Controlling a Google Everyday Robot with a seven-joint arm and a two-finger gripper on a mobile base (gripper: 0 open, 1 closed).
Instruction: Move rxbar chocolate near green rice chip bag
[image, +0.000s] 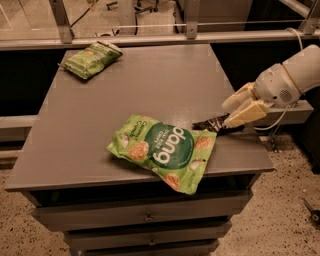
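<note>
You had the white arm's cream-coloured gripper (226, 116) low over the right edge of the grey flat-topped cabinet table (165, 85), its tip touching the right end of the small, thin, black rxbar chocolate wrapper (209, 123). The gripper was opening, not clamped on the bar. The bar lay just beside the upper right corner of the large light-green rice chip bag (165, 150) with the dark green "dang" circle, which overhung the table's front edge. A smaller plain green bag (90, 60) sat well apart at the far left corner.
</note>
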